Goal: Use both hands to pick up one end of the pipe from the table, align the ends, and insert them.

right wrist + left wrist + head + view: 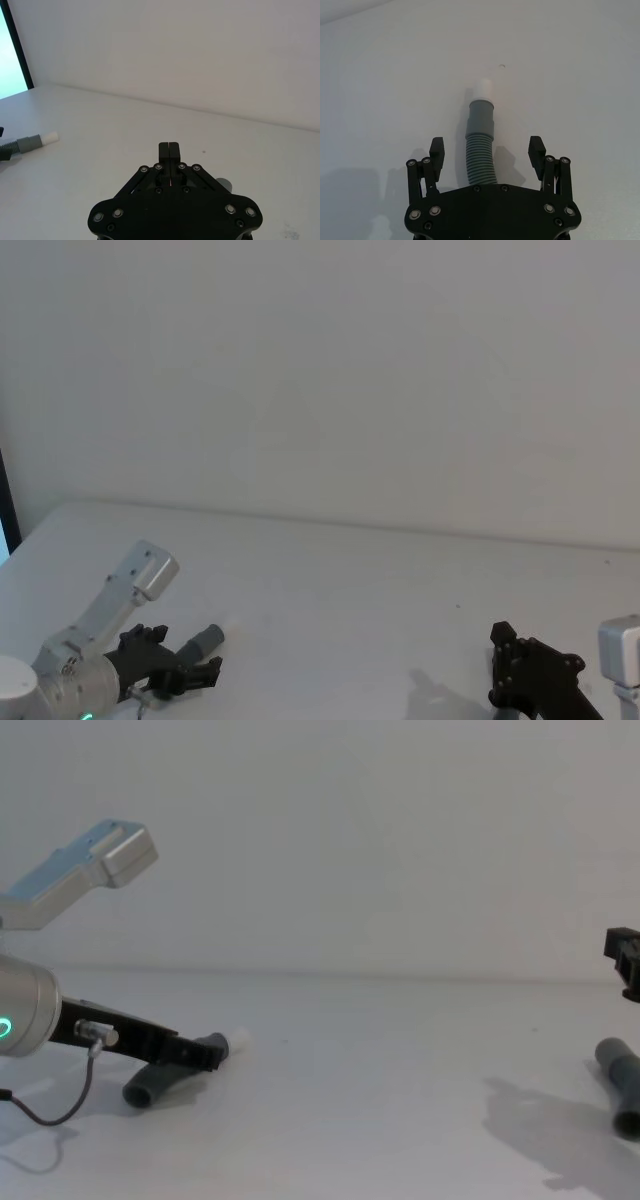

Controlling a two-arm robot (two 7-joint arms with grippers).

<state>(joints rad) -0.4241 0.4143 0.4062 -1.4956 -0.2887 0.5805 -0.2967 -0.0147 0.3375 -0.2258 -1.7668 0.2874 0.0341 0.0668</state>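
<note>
Over the white-tipped pipe piece (481, 135) on the tabletop (350, 590), our left gripper (486, 150) gapes wide, empty; the piece's long axis runs out between its jaws. Well right of it, our right gripper (170, 147) hangs closed above the socket piece (622, 1085).

You have soft, even, fairly bright light from overhead, and the white counter (380, 1120) reads matte and evenly lit. Pale grey shadows lie on it below the right gripper (503, 640) and beside the left gripper (487, 147). A bright strip (10, 45) glows at one edge of the right wrist view.
</note>
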